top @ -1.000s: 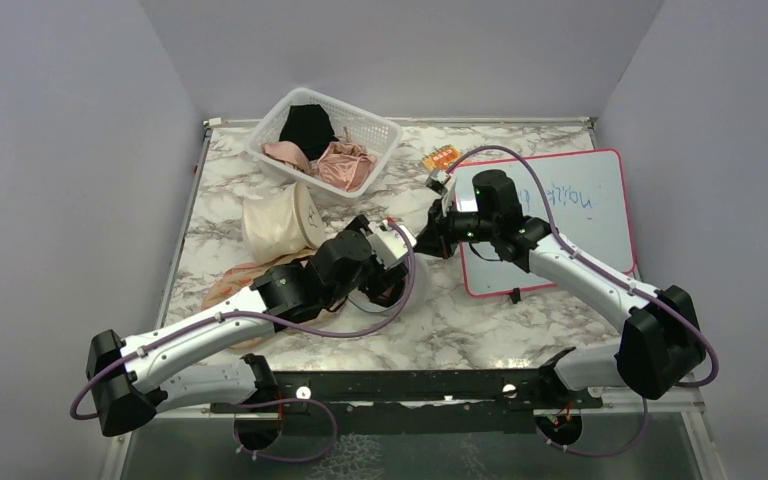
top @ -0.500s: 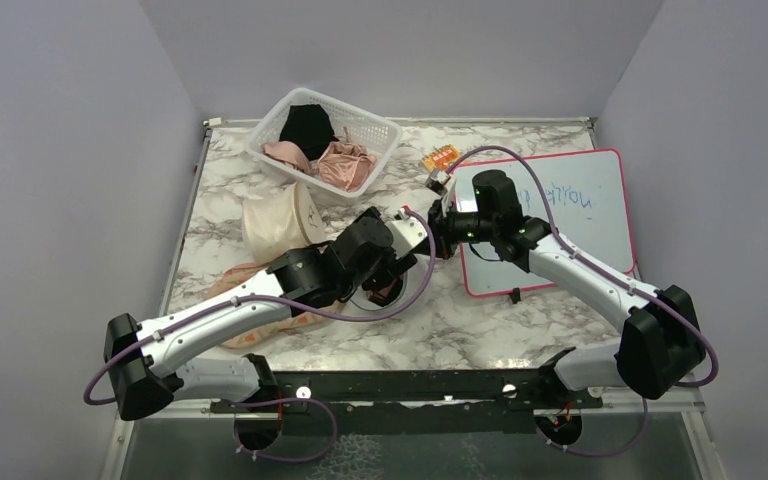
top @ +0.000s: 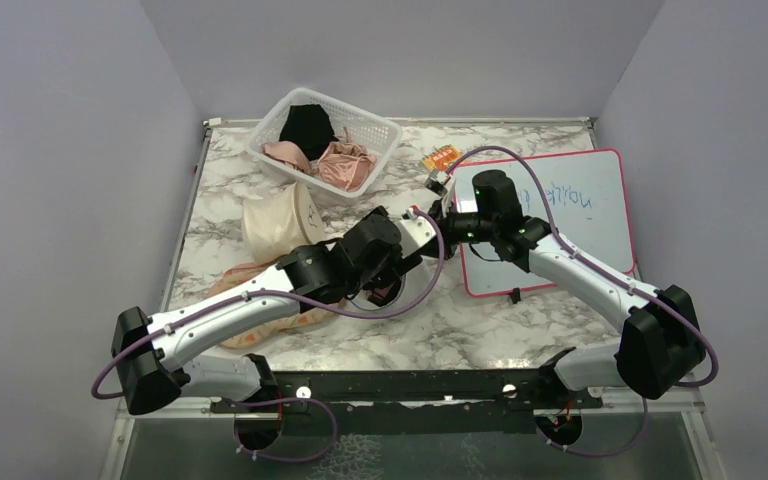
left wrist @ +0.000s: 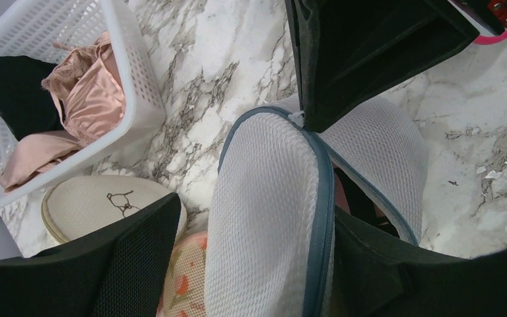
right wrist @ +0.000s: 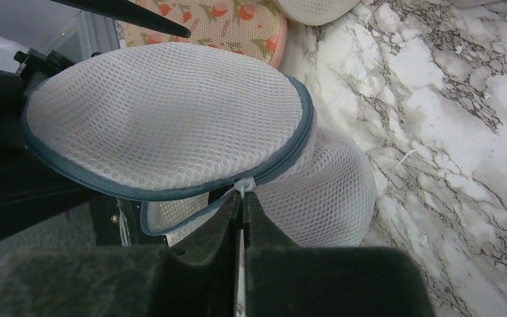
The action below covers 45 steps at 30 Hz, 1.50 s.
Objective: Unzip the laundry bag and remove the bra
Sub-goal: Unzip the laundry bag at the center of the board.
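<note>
The laundry bag [left wrist: 386, 152] sits about mid-table, just left of the whiteboard [top: 580, 215] & nearer than the basket [left wrist: 138, 86]. Its lid [right wrist: 165, 119] is tipped up like an open shell. The zip is undone round a good part of the rim, so a gap into the bag shows under the lid. The lid is up b/c the right gripper [right wrist: 241, 206] has its two fingers pressed together on the little white zip pull [right wrist: 243, 187] at the far-right edge of the rim. Pulling there prob drags the zip along & lifts the lid too. The left gripper [left wrist: 257, 212] comes in from the near left w/ its fingers spread, one on each side of the lid. A gap shows by one finger, so it doesn't look like it's squeezing. It's prob there to steady the bag so it won't slide when the zip gets tugged. The bra isn't in clear view, since the inside of the bag looks dark. I think the zip needs to go a bit more before anything can reach in. Just left of the bag lies a peach flower pouch [right wrist: 224, 26], partly under the lid. Behind that is a cream round bag [left wrist: 105, 205]. The basket at the far left holds pink & black clothes. All of it rests on the marble table [left wrist: 237, 53].
</note>
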Motion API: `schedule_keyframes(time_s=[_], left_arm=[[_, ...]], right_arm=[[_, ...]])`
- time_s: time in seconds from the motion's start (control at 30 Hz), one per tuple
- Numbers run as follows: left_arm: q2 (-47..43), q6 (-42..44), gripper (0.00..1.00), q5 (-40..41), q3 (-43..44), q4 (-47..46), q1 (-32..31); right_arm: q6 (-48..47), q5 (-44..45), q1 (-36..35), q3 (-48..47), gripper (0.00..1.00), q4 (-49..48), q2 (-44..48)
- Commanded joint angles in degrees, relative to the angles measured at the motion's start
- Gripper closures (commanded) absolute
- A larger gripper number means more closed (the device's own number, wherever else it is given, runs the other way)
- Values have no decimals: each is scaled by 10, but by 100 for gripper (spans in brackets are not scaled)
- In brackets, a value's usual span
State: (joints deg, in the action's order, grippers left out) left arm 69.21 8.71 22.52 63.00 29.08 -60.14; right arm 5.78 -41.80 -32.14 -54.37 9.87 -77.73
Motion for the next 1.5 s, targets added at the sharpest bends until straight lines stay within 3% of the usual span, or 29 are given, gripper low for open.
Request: schedule_keyframes(time_s=[0.0, 0.2, 0.47, 0.83, 1.13, 1.47], left_arm=[[22, 7, 36, 2, 4, -21, -3], [50, 1, 35, 2, 9, -40, -3], [29, 1, 69, 33, -10, -64, -3], [-92, 108, 99, -74, -100, -108, -5], [-145, 182, 100, -145, -109, -133, -9], [-179, 216, 100, -161, -103, -166, -10]], right_arm=[[8, -24, 1, -7, 99, -9, -3], [9, -26, 2, -7, 99, -9, 1], [5, -20, 1, -3, 99, -3, 7], [17, 2, 1, 1, 99, -18, 7], [7, -2, 2, -9, 99, -45, -29], [-19, 0, 3, -40, 99, -87, -87]])
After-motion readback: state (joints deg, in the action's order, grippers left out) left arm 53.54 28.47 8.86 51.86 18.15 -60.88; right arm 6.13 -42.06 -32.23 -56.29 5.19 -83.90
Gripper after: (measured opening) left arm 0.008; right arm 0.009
